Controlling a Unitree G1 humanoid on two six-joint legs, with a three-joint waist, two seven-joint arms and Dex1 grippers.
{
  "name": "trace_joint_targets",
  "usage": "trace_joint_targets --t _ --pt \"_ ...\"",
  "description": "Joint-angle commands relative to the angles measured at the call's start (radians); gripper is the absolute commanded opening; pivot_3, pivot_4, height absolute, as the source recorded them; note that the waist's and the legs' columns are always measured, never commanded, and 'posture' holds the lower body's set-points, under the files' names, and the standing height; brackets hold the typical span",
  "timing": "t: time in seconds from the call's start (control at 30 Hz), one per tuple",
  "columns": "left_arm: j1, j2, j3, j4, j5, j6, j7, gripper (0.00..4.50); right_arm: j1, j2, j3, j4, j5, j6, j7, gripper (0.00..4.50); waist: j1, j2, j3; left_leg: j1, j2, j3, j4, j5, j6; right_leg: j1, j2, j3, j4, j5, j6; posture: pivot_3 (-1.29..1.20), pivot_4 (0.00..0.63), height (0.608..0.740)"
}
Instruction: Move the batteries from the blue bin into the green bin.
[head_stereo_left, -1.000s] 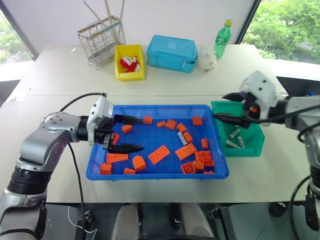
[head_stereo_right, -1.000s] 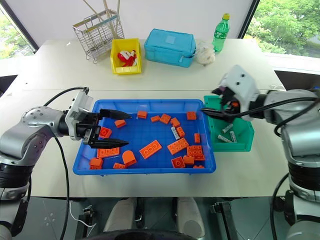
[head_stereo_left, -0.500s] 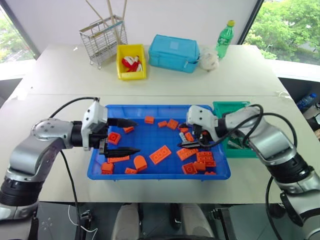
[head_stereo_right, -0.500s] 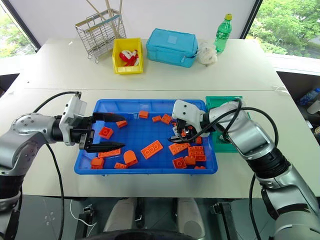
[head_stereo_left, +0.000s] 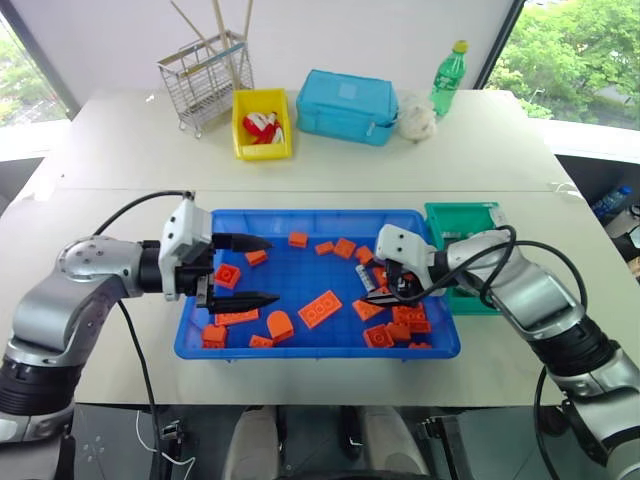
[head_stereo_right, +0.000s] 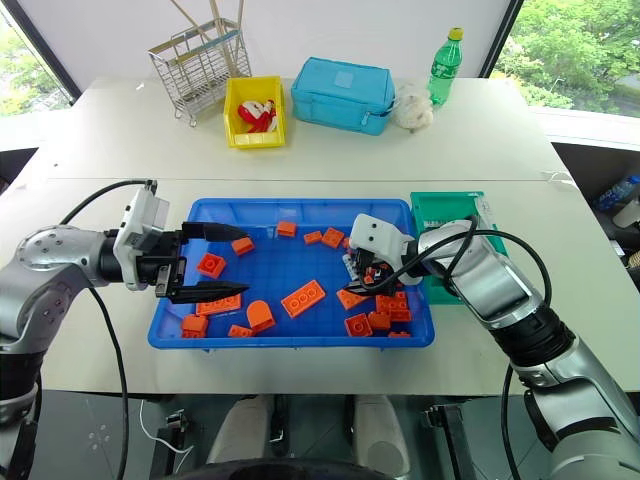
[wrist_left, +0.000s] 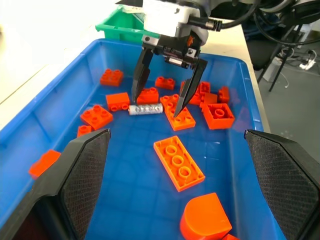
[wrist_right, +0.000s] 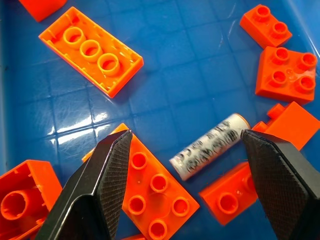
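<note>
With its fingers spread over the battery (wrist_right: 209, 146), the right gripper (wrist_left: 167, 95) should drop squarely (avoiding the bricks (wrist_right: 150, 190) alongside) before pinching.

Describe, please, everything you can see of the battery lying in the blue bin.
The battery is a small silver-grey cylinder with dark print along its side, looking metallic. It lies flat on the floor of the blue bin, among orange bricks, seemingly touching one at an end. The right end effector straddles it, open, not gripping.
</note>
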Motion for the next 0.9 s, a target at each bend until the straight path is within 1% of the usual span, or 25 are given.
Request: trace_joint_targets --t 0.03,0.23,0.37,0.47,0.53,0.6,0.63,0.67,0.8,0.87,0.9 --pt "-0.023 0.007 0.007 0.005 0.002 -0.016 -0.005 4.50 0.018 -0.013 -0.028 -0.024 0.003 0.001 -0.006 3.56 0.000 0.000 0.000 0.000 0.000 0.000 0.000 0.000 0.000 0.000 0.000 0.000 0.000 0.000 0.000 0.00 0.150 0.736" --pt "-0.041 -0.006 -0.011 0.029 0.017 -0.041 -0.009 4.50 -0.001 0.039 -0.004 0.031 -0.012 0.029 -0.045 3.56 0.000 -0.001 0.000 0.000 0.000 0.000 0.000 0.000 0.000 0.000 0.000 0.000 0.000 0.000 0.000 0.00 0.150 0.736" --pt "-0.061 -0.014 -0.020 0.047 0.026 -0.047 -0.011 4.50 -0.007 0.047 0.040 0.047 -0.040 0.025 -0.041 3.56 0.000 -0.001 -0.001 0.000 0.000 0.000 0.000 0.000 0.000 0.000 0.000 0.000 0.000 0.000 0.000 0.00 0.150 0.736" --pt "-0.069 -0.019 -0.025 0.054 0.031 -0.052 -0.009 4.50 -0.017 0.060 0.073 0.052 -0.051 0.030 -0.037 2.76 -0.001 -0.001 -0.001 0.001 0.000 0.000 0.000 0.000 0.000 0.001 0.000 0.000 0.000 0.000 0.000 0.00 0.150 0.736" --pt "-0.072 -0.022 -0.026 0.056 0.033 -0.053 -0.006 4.50 -0.019 0.063 0.095 0.062 -0.067 0.011 -0.033 1.83 -0.001 -0.002 -0.001 0.001 0.000 0.000 0.000 0.000 0.000 0.001 0.000 0.000 0.000 0.000 0.000 0.00 0.150 0.736" --pt "-0.074 -0.024 -0.025 0.056 0.034 -0.053 -0.004 4.50 -0.018 0.059 0.106 0.062 -0.071 0.004 -0.023 0.72 -0.001 -0.002 -0.001 0.001 0.000 0.000 0.000 0.000 0.000 0.001 0.000 0.000 0.000 0.000 0.000 0.00 0.150 0.736" --pt "-0.075 -0.024 -0.025 0.057 0.034 -0.053 -0.003 4.50 -0.017 0.057 0.109 0.061 -0.073 0.002 -0.019 0.24 0.000 -0.002 -0.002 0.001 0.000 0.000 0.000 0.000 0.000 0.001 0.000 0.000 0.000 0.000 0.000 0.00 0.150 0.736" --pt "-0.075 -0.023 -0.024 0.058 0.034 -0.054 -0.002 4.50 -0.016 0.055 0.111 0.059 -0.077 -0.003 -0.016 0.02 0.000 -0.002 -0.002 0.001 0.000 0.000 0.000 0.000 0.000 0.001 0.000 0.000 0.000 0.000 0.000 0.00 0.150 0.736" --pt "-0.077 -0.020 -0.018 0.064 0.034 -0.055 0.000 4.50 -0.009 0.058 0.090 0.031 -0.066 0.007 -0.012 0.03 0.000 -0.002 -0.002 0.001 0.000 0.000 0.000 0.000 0.000 0.001 0.000 0.000 0.000 0.000 0.000 0.00 0.150 0.736" --pt "-0.075 -0.020 -0.016 0.062 0.033 -0.055 0.001 4.50 -0.011 0.060 0.042 -0.010 -0.026 0.048 -0.010 0.03 0.000 -0.002 -0.002 0.001 0.000 0.000 0.000 0.000 0.000 0.001 0.000 0.000 0.000 0.000 0.000 0.00 0.150 0.736" --pt "-0.073 -0.021 -0.016 0.061 0.032 -0.055 0.002 4.50 -0.016 0.061 -0.003 -0.038 0.008 0.081 -0.010 0.03 0.000 -0.002 -0.002 0.001 0.000 0.000 0.000 0.000 0.000 0.001 0.000 0.000 0.000 0.000 0.000 0.00 0.150 0.736"
